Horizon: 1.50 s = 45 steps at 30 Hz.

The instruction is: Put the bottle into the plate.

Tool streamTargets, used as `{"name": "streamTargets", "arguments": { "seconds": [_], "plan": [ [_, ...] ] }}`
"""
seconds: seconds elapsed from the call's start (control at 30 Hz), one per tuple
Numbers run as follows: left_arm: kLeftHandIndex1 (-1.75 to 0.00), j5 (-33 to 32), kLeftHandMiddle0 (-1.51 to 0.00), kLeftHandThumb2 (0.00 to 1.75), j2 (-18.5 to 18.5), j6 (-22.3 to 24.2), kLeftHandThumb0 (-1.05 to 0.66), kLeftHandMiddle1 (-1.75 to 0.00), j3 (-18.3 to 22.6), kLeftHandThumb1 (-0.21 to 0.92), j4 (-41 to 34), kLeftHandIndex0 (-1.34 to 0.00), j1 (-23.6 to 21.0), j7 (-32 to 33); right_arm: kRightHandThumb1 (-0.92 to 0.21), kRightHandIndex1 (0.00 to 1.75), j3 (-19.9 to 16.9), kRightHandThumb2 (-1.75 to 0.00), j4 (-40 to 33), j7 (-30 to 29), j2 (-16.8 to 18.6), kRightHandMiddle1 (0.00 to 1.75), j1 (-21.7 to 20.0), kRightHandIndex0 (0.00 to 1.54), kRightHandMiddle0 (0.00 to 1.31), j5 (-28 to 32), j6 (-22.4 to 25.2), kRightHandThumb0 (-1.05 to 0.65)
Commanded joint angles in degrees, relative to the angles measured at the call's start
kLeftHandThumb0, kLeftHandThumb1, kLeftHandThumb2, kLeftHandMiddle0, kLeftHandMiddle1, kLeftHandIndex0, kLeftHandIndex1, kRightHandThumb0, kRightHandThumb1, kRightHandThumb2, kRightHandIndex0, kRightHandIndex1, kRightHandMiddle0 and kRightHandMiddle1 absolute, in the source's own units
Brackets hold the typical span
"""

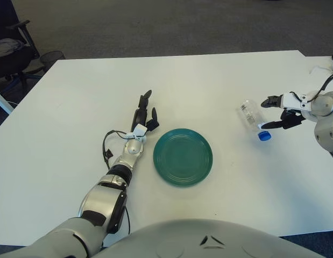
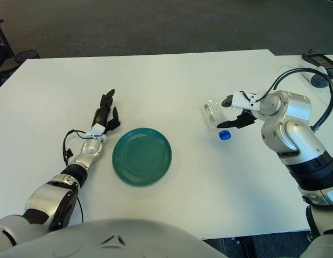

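While lying on the table, bottle just beside right hand, fingers spread, empty.

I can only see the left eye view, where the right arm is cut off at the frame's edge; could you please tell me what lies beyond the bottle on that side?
Observer: The right robot hand is open beside the lying bottle. Behind it the whole right arm shows, running down past the table's near edge.
Operator: Thank you. Is there anything further right than the arm?
Observer: Yes, a flat black device lies at the far right, level with the table's back edge.
Operator: Is any cabling near the arm?
Observer: A black cable arcs around the arm's right side.
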Motion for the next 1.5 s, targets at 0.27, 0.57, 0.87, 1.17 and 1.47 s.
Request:
{"name": "streamTargets", "arguments": {
  "seconds": [0.27, 0.57, 0.87, 1.17, 1.47],
  "plan": [
    [-0.54, 0.1, -0.24, 1.06, -2.5, 0.9, -0.83, -0.01, -0.7, 0.92, 3.8, 0.00, 7.4, 0.2, -0.92, 0.64, 0.4, -0.38, 1.0, -0.8, 0.0, 0.02, -0.3, 0.00, 0.00, -0.5, -1.1, -1.05],
    [-0.50, -0.1, -0.24, 1.05, -2.9, 1.8, -0.84, -0.01, -0.6, 0.92, 3.3, 0.00, 7.6, 0.5, -0.92, 0.49, 1.7, -0.40, 5.4, -3.3, 2.5, 0.00, -2.2, 0.00, 0.00, -1.7, -1.2, -1.05],
    [-0.46, 0.5, -0.23, 1.07, -2.8, 2.3, -0.86, 0.00, -0.9, 0.92, 3.0, 0.00, 7.7, 1.2, -0.92, 0.77, 4.9, -0.46, 13.8, -6.4, 6.2, 0.00, -5.3, 0.00, 0.01, -4.1, -0.6, -1.05],
    [-0.46, 0.2, -0.22, 1.06, -2.7, 2.3, -0.83, 0.00, -0.6, 0.92, 2.7, 0.00, 8.1, 1.2, -0.92, 1.15, 4.5, -0.45, 17.7, -11.2, 9.0, 0.28, -3.3, 0.00, 0.00, -2.8, -2.1, -1.05],
    [-0.53, -1.6, -0.23, 1.02, -3.2, 2.3, -0.83, -0.01, 0.7, 0.92, 2.2, 0.00, 8.4, 0.4, -0.92, 0.72, 6.8, -0.45, 28.2, -13.3, 13.6, 0.26, -7.3, 0.00, 0.00, -2.2, -4.9, -1.05]
  ]
}}
